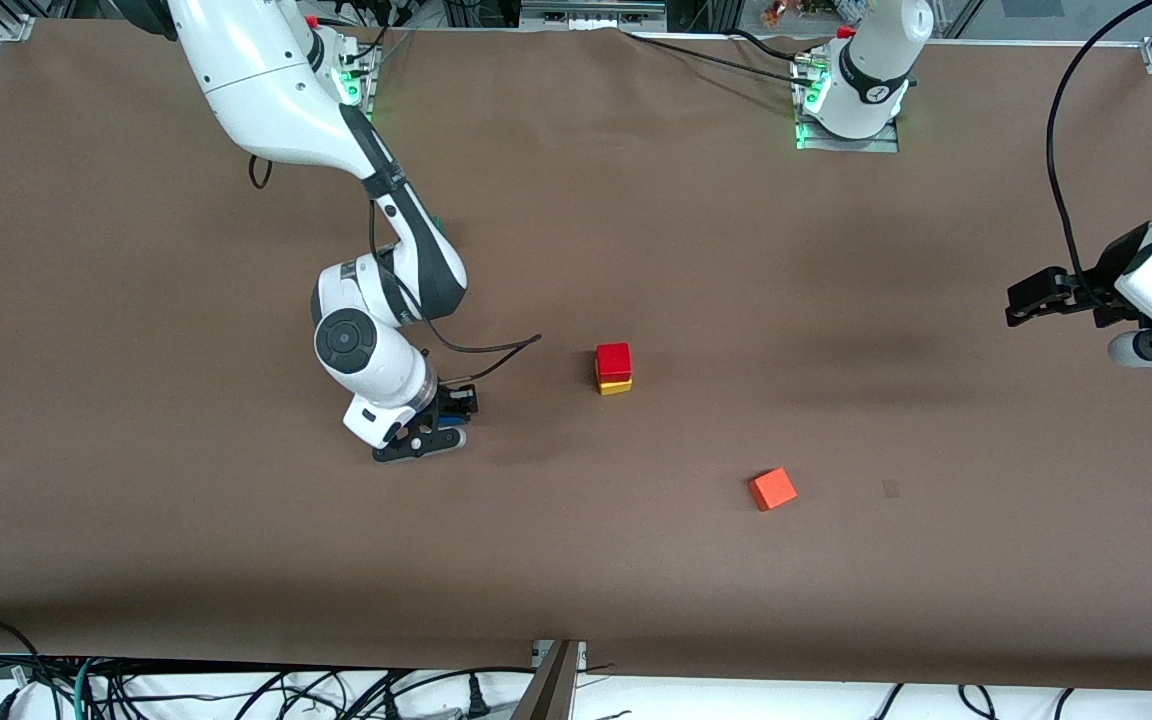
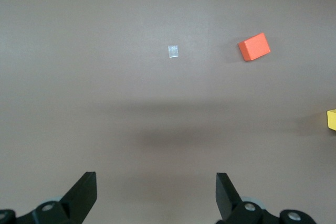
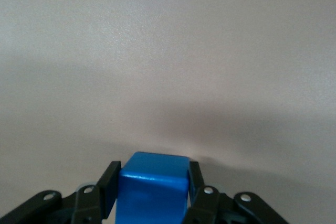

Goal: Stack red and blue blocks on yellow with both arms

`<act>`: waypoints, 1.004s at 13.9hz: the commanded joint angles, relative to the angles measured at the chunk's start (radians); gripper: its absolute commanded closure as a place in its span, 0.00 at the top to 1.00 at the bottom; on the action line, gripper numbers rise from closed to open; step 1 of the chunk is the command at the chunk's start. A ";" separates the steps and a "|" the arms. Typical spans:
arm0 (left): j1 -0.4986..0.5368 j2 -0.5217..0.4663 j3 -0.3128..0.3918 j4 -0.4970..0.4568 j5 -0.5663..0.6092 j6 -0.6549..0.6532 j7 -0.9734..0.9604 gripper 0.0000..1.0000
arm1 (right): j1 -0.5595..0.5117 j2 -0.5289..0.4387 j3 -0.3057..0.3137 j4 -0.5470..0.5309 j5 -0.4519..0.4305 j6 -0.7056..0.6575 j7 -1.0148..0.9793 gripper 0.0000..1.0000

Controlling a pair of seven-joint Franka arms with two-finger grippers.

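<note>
Sitting on top of the yellow cube (image 1: 615, 386) is the red cube (image 1: 613, 358), a small deep red block with flat dull sides. The two make a little tower near the middle of the brown table (image 1: 636, 560). Only a thin strip of yellow shows under the red in the front view, and one yellow corner peeks in at the edge of the left wrist view.

The blue cube (image 3: 153, 188) is bright blue and the same small size. It sits between the two black fingers (image 3: 109, 188) of the right gripper (image 1: 444, 428), which press on its two sides. That gripper is low over the table, toward the right arm's end, beside the tower but well apart from it. I cannot tell if the blue cube touches the table.

The left gripper (image 2: 156, 195) is up in the air over bare table at the left arm's end, waiting. Its fingers are spread wide and hold nothing.

An orange cube (image 1: 772, 489) lies alone, nearer to the front camera than the tower.
</note>
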 commanded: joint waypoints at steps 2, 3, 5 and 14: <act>0.007 0.018 -0.006 0.034 0.009 -0.011 0.018 1.00 | 0.012 0.022 -0.002 -0.014 0.002 0.037 -0.005 0.55; 0.007 0.018 -0.006 0.034 0.009 -0.012 0.018 1.00 | 0.012 0.029 -0.002 -0.014 -0.001 0.043 -0.005 0.55; 0.007 0.018 -0.006 0.034 0.009 -0.011 0.018 1.00 | 0.012 0.032 -0.002 -0.029 -0.025 0.070 -0.005 0.55; 0.007 0.018 -0.006 0.033 0.009 -0.011 0.018 1.00 | 0.044 0.000 0.002 -0.014 -0.021 0.054 0.094 0.55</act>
